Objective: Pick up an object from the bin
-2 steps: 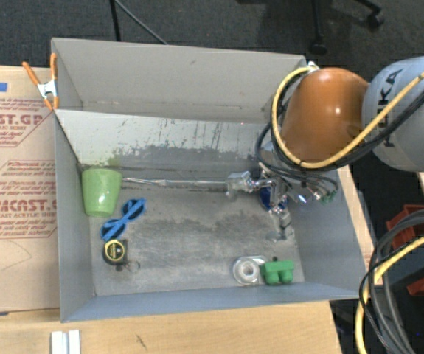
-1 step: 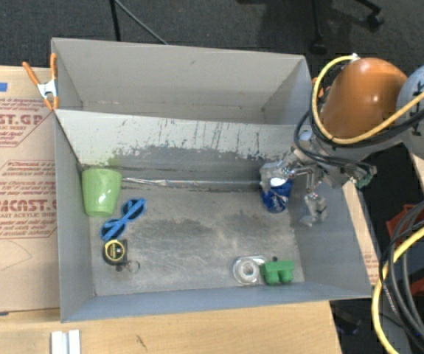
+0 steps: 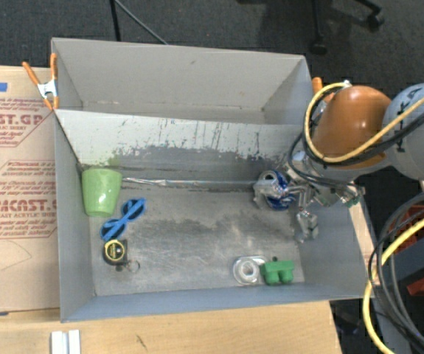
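So the thing closest to the action is a small crumpled blue-and-white object (image 3: 273, 191), maybe a wrapper or a little toy, hard to say. It sits on the bin floor at the right side, near the foot of the back wall. The gripper (image 3: 305, 226) is down in the bin just to the right of it and a little nearer the front, right by the right-hand wall. Honestly I can't tell whether the gripper is spread or clamped, or whether it's touching the blue-and-white object at all.

Above it is the arm's round orange cover (image 3: 348, 127) with yellow cables looped around it.

In the rest of the grey metal bin (image 3: 182, 94), a chunky green block (image 3: 277, 272) lies near the front wall, touching a clear roll of tape (image 3: 248, 270). Well apart on the left are a light green plastic cup (image 3: 101, 190) on its side, a blue X-shaped plastic piece (image 3: 123, 218) and a yellow-and-black round tape measure (image 3: 115, 251).
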You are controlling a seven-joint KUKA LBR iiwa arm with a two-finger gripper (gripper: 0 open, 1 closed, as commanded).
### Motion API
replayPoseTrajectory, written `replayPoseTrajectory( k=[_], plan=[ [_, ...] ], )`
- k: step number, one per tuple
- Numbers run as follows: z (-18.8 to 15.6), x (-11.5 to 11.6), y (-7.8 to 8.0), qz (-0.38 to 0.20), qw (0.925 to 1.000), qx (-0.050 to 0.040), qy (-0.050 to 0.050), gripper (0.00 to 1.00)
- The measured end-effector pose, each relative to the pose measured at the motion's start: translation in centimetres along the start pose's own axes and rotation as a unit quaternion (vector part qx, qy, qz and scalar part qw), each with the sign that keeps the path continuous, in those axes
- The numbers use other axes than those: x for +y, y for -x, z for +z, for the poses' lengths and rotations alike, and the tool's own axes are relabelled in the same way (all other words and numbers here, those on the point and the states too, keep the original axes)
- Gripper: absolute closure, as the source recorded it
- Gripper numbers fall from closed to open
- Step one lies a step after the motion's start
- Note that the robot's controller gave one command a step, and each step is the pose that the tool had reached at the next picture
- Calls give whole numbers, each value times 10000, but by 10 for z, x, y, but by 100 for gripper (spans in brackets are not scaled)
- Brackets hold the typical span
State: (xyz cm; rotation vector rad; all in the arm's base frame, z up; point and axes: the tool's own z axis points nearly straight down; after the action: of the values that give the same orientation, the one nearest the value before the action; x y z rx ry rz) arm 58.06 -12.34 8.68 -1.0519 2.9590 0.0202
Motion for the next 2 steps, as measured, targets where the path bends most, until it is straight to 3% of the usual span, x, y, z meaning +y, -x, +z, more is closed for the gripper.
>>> replayPoseTrajectory(
  k=[1,2],
  plan=[
    [-2,0,0,-8,10000,8,-8,100],
    [-93,3,-30,-2266,9739,22,-79,100]
  ],
)
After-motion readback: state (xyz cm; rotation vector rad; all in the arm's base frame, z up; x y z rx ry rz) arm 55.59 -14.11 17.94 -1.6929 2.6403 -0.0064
